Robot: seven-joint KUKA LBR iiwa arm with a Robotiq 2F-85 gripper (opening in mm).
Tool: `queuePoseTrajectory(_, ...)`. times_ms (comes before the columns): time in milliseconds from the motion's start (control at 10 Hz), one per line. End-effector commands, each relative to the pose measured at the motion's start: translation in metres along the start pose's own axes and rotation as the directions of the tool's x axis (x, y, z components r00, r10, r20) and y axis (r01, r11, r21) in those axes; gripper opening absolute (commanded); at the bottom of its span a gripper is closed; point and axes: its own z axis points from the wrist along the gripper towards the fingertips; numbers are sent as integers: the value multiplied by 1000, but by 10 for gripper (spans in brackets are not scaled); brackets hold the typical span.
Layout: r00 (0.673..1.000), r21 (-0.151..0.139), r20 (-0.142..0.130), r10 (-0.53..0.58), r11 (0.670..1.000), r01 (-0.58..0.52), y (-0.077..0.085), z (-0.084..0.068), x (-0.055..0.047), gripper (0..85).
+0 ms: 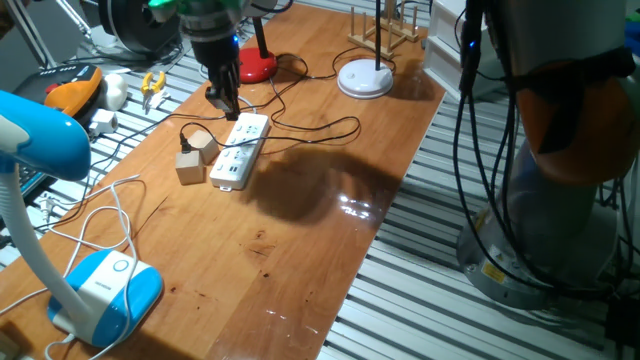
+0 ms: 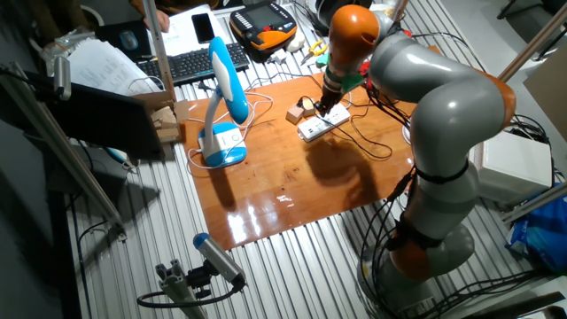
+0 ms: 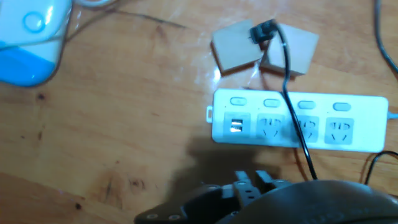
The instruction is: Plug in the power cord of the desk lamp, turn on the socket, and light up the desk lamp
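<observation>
Judged from how things lie, the task has hardly begun. In the hand view the socket (image 3: 298, 121) shows three outlets with nothing plugged in, and the power cord (image 3: 292, 93) merely crosses over its top. The small black plug (image 3: 263, 30) rests on the two wooden blocks (image 3: 264, 48) just beyond the socket. So picking up the plug, pushing it into an outlet, pressing a socket switch and lighting the lamp all appear to be left.

The gripper (image 1: 224, 100) hangs over the far end of the socket in one fixed view. Its fingers hold nothing that can be seen; whether they stand apart or together I cannot tell, since the hand view shows only a dark blur at its lower edge.

Going from near to far on the worktop (image 1: 300, 250): one blue and white lamp (image 1: 105, 285) at the near left, then two wooden blocks beside one white socket with a row of four switches, one black cord looping off to the right, and at the far end one red lamp base (image 1: 256, 66) and one white round lamp base (image 1: 365, 78).
</observation>
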Motion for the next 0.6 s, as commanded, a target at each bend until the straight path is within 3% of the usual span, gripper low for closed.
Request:
queuePoseTrajectory(0, 1000, 21, -7, -3, 1000, 4, 0, 0, 0, 0)
queuePoseTrajectory(100, 1000, 20, -11, 0, 1000, 0, 0, 0, 0, 0)
queuePoseTrajectory(200, 999, 2, 3, 35, 999, -35, 0, 0, 0, 0)
queuePoseTrajectory(300, 999, 15, 14, 49, 999, -50, 0, 0, 0, 0)
queuePoseTrajectory(400, 1000, 10, 8, -6, 1000, 6, 0, 0, 0, 0)
queuePoseTrajectory(500, 1000, 63, 21, -22, 998, 21, 0, 0, 0, 0)
